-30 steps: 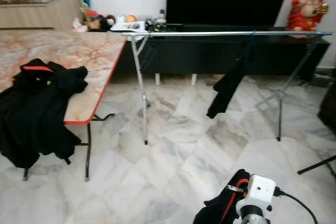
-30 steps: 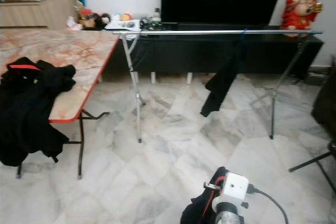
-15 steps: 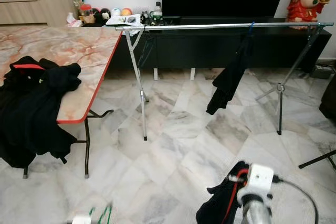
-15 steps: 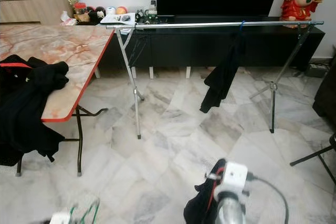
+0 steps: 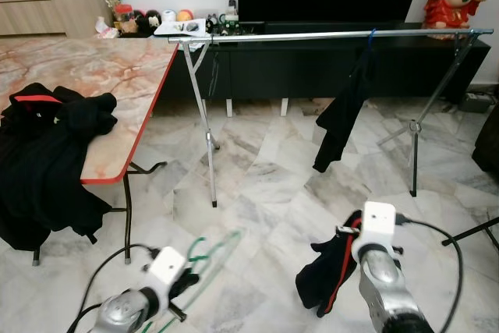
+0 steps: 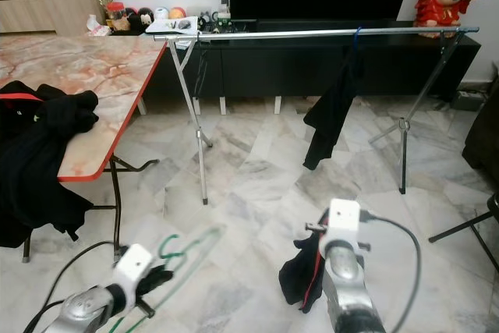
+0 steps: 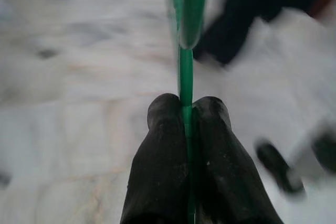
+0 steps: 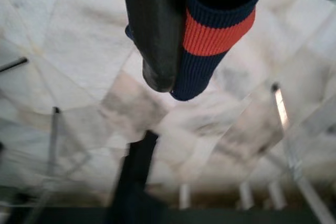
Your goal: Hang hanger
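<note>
**High over the marble floor, a green hanger pinched and a garment clamped**

At far left, a marble-topped counter (image 5: 93,83) with a red edge carries a heap of black clothing (image 5: 47,154) that spills over its near side.

Lower in view, the left hand (image 7: 188,114) hovers over the floor (image 5: 257,193), its two black fingers (image 7: 163,150) pressed together on the thin rod of a green hanger (image 5: 204,253). From the head cameras the hanger looks blurred; its long axis runs up and away from the hand, slanting toward the robot's right, with the hook end nearer the hand. Along the wrist camera the rod runs straight out between the fingertips.

Behind, a long metal rail (image 5: 312,36) on folding legs spans the room, well apart from both hands. One dark garment (image 5: 343,115) hangs from it, right of its middle.

At lower right, the right hand (image 8: 173,72) is clamped on a dark garment with a red band (image 8: 215,30), which droops beside the arm as a black bundle with red trim (image 5: 331,274).
</note>
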You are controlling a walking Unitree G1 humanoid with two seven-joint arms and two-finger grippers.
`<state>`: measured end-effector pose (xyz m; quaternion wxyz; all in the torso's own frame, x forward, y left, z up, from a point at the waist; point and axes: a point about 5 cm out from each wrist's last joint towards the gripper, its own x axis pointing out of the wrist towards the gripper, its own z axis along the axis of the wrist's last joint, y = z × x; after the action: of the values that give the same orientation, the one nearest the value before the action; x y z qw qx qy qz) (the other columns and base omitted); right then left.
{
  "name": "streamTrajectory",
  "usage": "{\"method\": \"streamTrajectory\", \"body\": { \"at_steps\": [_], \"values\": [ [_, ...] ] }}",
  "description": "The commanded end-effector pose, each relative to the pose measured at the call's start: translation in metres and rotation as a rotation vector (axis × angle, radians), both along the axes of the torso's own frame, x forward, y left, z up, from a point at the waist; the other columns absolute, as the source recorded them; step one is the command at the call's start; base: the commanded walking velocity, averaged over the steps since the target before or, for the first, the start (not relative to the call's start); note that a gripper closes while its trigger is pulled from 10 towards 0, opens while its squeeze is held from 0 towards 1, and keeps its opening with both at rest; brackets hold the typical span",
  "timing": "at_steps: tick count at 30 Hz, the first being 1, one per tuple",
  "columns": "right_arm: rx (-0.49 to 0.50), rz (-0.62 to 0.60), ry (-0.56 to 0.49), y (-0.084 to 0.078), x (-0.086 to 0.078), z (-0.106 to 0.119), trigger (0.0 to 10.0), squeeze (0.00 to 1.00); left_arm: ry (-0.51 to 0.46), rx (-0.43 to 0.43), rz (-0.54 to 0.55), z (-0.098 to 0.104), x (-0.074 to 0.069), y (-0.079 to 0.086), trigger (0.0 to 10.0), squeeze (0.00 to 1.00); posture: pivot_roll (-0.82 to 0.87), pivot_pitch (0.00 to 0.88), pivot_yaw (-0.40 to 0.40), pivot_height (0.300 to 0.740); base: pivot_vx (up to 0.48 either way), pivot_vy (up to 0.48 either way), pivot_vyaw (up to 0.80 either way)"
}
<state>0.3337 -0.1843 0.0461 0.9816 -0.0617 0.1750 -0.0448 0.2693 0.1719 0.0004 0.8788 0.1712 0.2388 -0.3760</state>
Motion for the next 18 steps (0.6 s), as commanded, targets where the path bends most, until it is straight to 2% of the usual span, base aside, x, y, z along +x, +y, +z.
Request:
{"method": "streamTrajectory", "body": {
  "at_steps": [1, 5, 12, 18],
  "values": [
    [-0.007, 0.075, 0.049, 0.010, 0.000, -0.004, 10.0, 0.00, 0.056, 0.079, -0.140, 0.002, -0.002, 0.002, 10.0, 0.00, 0.12, 0.030, 0.027, 0.740, 0.000, 0.000, 0.00],
    [-0.015, 0.093, 0.070, 0.015, 0.004, -0.003, 10.0, 0.00, 0.106, 0.078, -0.256, 0.019, 0.006, -0.004, 10.0, 0.00, 0.12, 0.028, 0.027, 0.740, 0.000, 0.000, 0.00],
    [0.025, 0.054, 0.076, 0.021, 0.015, 0.007, 10.0, 0.00, 0.168, 0.078, -0.372, 0.038, 0.009, -0.014, 10.0, 0.00, 0.13, 0.020, 0.030, 0.740, 0.000, 0.000, 0.00],
    [0.024, 0.072, 0.069, 0.029, 0.019, 0.012, 10.0, 0.00, 0.197, 0.059, -0.406, 0.051, 0.009, -0.017, 10.0, 0.00, 0.13, 0.015, 0.027, 0.740, 0.000, 0.000, 0.00]
  ]
}}
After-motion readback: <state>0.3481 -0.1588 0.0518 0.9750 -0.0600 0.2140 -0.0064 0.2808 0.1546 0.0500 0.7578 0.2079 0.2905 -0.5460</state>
